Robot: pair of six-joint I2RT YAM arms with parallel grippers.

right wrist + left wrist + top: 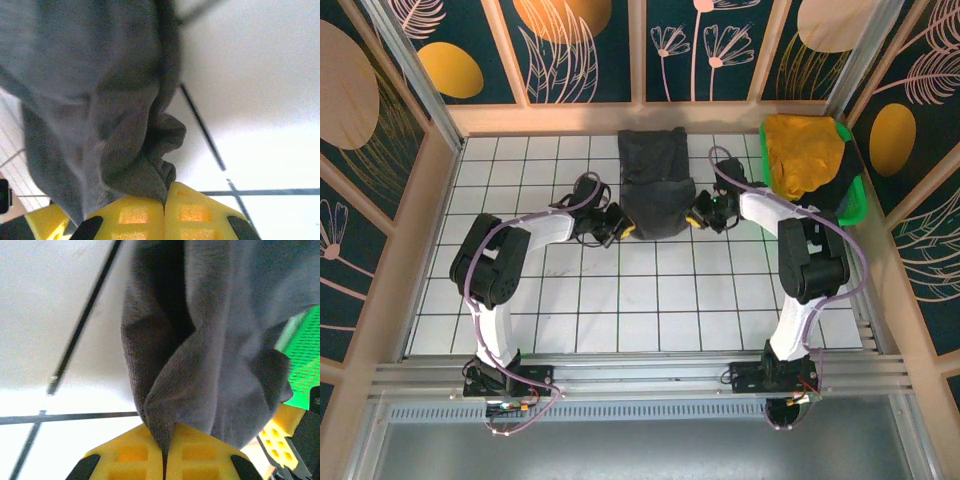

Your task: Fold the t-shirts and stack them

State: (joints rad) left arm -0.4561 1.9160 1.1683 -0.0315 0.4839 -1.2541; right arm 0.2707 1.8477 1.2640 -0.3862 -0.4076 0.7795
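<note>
A charcoal-black t-shirt (655,180) lies as a long folded strip on the tiled table at the back middle. My left gripper (625,229) is shut on its near left corner, and my right gripper (693,218) is shut on its near right corner. In the left wrist view the yellow fingers (135,455) pinch a fold of the shirt (210,340). In the right wrist view the yellow fingers (200,212) clamp a bunched edge of the shirt (90,100). A mustard-yellow t-shirt (802,155) is heaped in the basket, with black cloth (851,165) beside it.
The bright green basket (858,205) stands at the back right, against the wall, close to my right arm; its mesh side (305,365) appears in the left wrist view. Wooden-framed walls enclose the white gridded table (620,300) on three sides.
</note>
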